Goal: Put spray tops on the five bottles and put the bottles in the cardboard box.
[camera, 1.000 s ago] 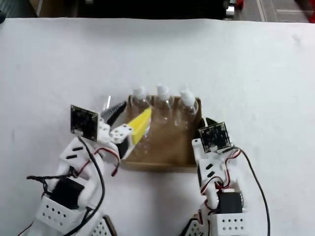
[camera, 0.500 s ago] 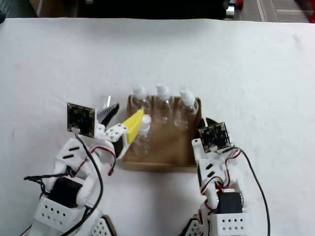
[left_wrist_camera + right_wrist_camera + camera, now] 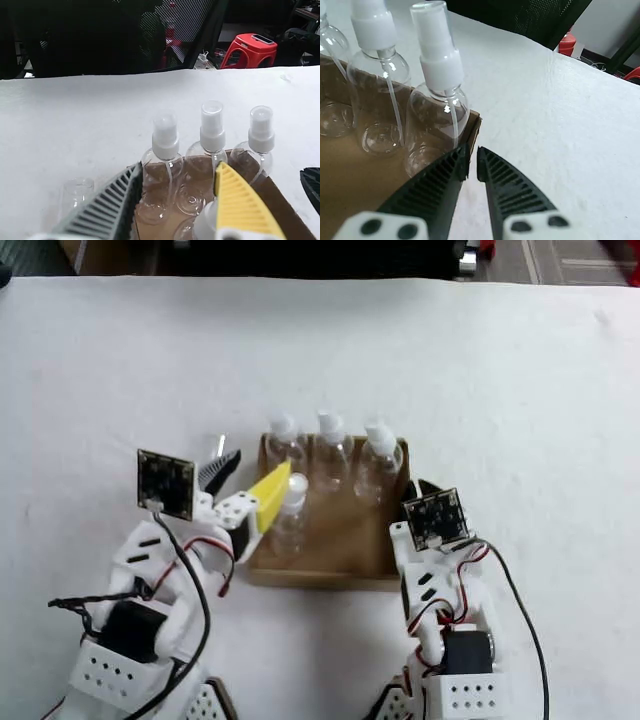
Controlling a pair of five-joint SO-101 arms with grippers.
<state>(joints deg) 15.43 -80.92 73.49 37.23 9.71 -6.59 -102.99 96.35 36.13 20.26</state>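
Observation:
A cardboard box (image 3: 345,545) sits in the middle of the table. Three clear bottles with white spray tops (image 3: 331,448) stand along its back wall, seen close in the left wrist view (image 3: 212,135). A fourth topped bottle (image 3: 291,512) stands in the box's front left. My left gripper (image 3: 260,462) is open over the box's left wall. Its yellow finger (image 3: 240,205) is beside that bottle's top (image 3: 202,226) and its black finger (image 3: 107,205) is outside the box. My right gripper (image 3: 471,152) is slightly open and empty at the box's right corner (image 3: 472,120).
A clear plastic object lies on the white table just left of the box, near the black finger. Both arm bases stand at the table's front edge. A dark chair and a red stool (image 3: 250,47) are beyond the far edge.
My left gripper has drawn back and to the left, away from the fourth bottle, which stays standing in the box. The right arm has not moved.

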